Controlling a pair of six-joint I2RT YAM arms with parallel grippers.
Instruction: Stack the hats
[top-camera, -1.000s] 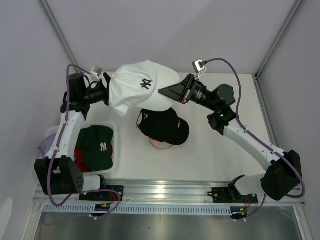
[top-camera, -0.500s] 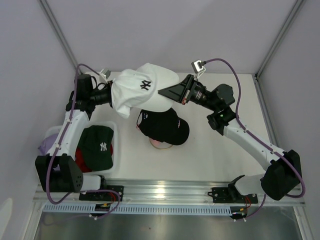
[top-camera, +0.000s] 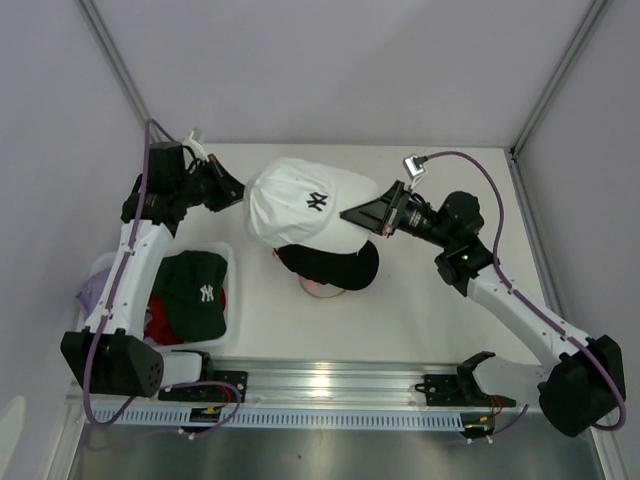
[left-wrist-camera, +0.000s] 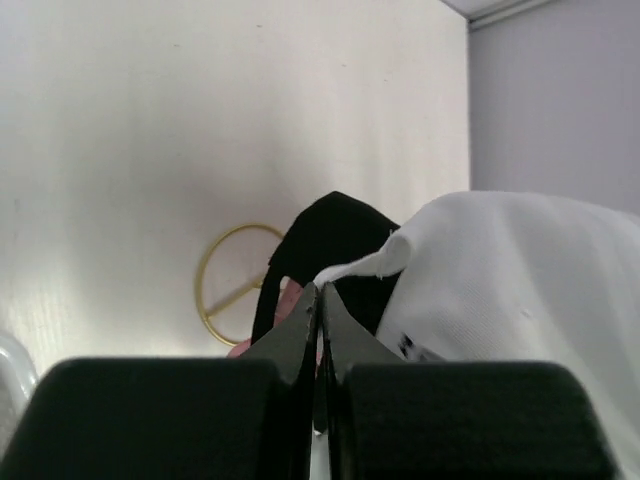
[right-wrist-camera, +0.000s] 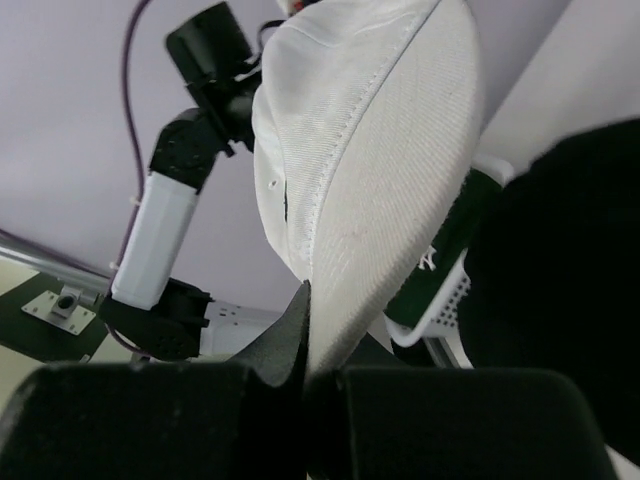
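Pale lilac-grey walls (top-camera: 330, 70) enclose a white table (top-camera: 430, 310). Near its middle a black cap (top-camera: 335, 262) sits on a pink cap (top-camera: 322, 288), of which only a sliver shows at the near side. A white cap (top-camera: 305, 205) with a dark logo hangs just above them. Seen from overhead, it covers the black cap's far half. The right jaws are clenched on its brim. The left jaws are squeezed fully together with their tips at the cap's rear edge; whether any cloth is caught there cannot be told. At the table's near left corner a white basket (top-camera: 231, 290) holds a dark green cap (top-camera: 195, 292) over a red cap (top-camera: 158, 322). Two things look likely to go wrong. If only the brim is truly gripped, the soft crown may sag or swing and land off-centre, nudging the black cap off the pink one. If the left jaws have snagged cloth, pulling away could drag the white cap sideways.
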